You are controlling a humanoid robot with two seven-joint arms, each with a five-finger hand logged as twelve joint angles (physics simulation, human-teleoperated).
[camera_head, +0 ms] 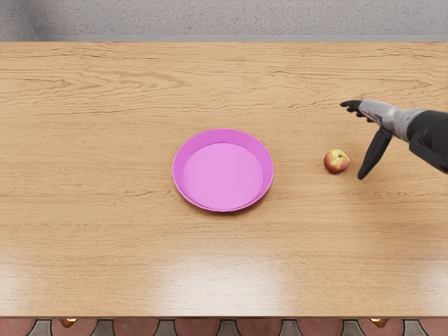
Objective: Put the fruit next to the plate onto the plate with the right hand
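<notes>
A small red and yellow apple [337,161] lies on the wooden table, a short way right of a round pink plate [222,169] that holds nothing. My right hand [364,136] comes in from the right edge and hovers just right of the apple, apart from it. Its fingers are spread: a dark thumb [374,153] points down beside the apple, and the other fingers [352,106] reach out to the left above it. Nothing is in the hand. The left arm does not show.
The wooden table [105,231] fills the view, with its far edge along the top and its front edge along the bottom. A tiled floor shows below the front edge.
</notes>
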